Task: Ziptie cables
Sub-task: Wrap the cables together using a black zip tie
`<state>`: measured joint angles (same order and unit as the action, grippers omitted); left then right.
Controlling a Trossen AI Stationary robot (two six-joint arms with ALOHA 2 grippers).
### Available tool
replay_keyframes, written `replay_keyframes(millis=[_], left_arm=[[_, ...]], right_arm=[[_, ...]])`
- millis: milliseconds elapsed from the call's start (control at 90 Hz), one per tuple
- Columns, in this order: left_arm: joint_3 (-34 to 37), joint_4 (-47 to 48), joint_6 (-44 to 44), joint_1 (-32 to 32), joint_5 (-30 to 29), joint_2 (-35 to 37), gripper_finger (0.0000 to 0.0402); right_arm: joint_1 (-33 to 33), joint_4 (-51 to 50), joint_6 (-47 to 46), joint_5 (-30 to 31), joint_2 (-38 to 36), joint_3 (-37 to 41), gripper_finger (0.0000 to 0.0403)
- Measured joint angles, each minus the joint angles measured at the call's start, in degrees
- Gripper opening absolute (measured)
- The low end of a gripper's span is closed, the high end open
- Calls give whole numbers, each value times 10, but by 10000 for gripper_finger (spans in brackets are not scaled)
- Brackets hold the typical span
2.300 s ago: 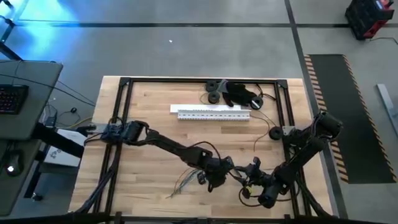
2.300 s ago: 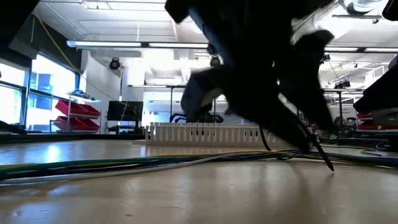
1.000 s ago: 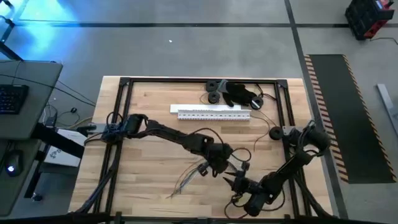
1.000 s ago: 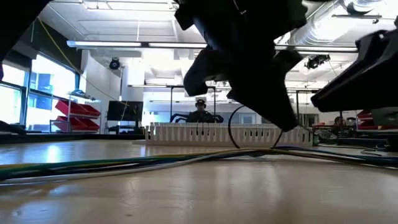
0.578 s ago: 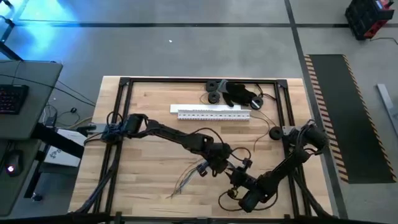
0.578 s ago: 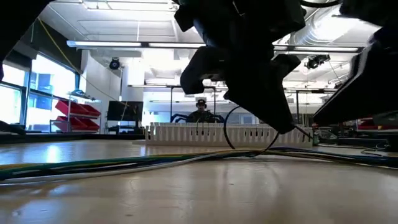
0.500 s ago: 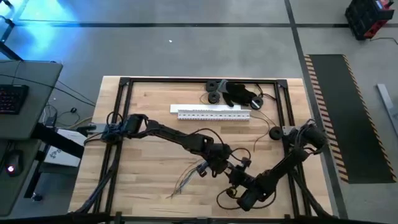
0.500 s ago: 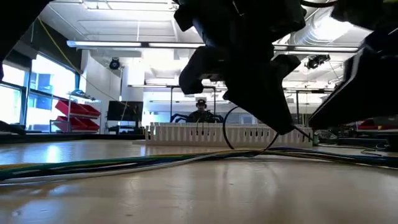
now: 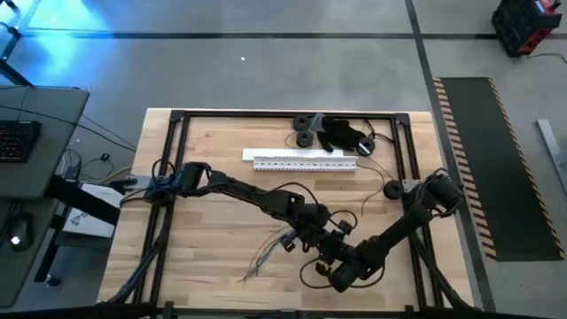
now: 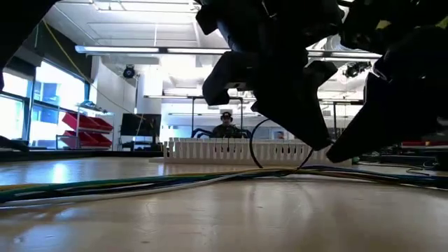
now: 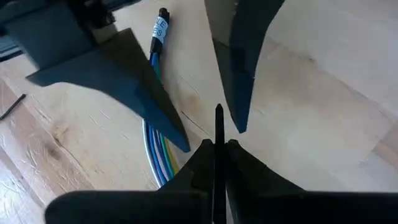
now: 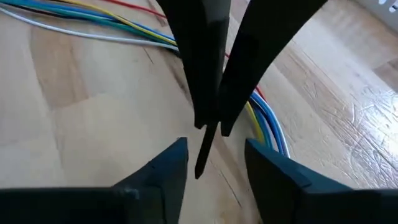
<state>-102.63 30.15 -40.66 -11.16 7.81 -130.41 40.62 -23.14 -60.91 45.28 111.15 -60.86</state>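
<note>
Right wrist view: right gripper (image 12: 211, 165) open around the tie (image 12: 206, 149) held by left gripper (image 12: 211, 121); cables (image 12: 264, 121) just behind.

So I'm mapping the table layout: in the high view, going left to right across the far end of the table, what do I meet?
White slotted strip → black rings → black glove-like bundle → small dark round object.

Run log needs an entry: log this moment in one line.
left claw: shut on thin dark stiff strip | right claw: open, fingers either side of strip tip | thin coloured cables: lying on wooden table
</note>
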Motion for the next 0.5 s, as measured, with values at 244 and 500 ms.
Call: replay_keyframes(millis=[244, 500], left_arm=[[0, 0, 1, 0, -1, 0, 3], [0, -1, 1, -1, -8, 1, 3]], right_arm=[[15, 15, -4, 10, 0, 0, 8], [49, 11, -94, 1, 1, 0, 0]])
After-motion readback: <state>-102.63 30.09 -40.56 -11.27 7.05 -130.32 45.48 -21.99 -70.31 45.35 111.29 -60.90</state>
